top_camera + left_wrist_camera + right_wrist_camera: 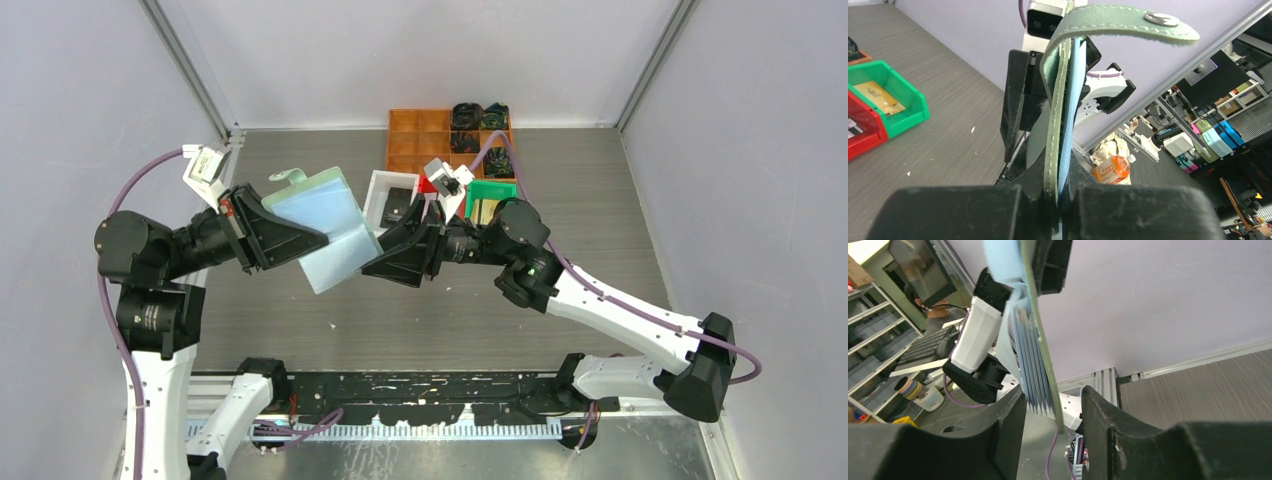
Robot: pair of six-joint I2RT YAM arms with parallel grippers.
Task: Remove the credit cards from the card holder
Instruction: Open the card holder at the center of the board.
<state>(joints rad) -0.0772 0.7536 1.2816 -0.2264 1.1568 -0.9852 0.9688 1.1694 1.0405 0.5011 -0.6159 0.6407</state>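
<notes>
My left fingers (973, 210) pinch the card holder (325, 225) aloft; my right fingers (1128, 440) stand spread astride its pocket edge. I should grip a card alone, not sleeves.

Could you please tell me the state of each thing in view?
card holder: open, held off the table.
left pincer: shut on card holder.
right pincer: open, straddling its edge.
green bin: holds a gold-tan card.
white bin: holds a black wallet-like case.
</notes>
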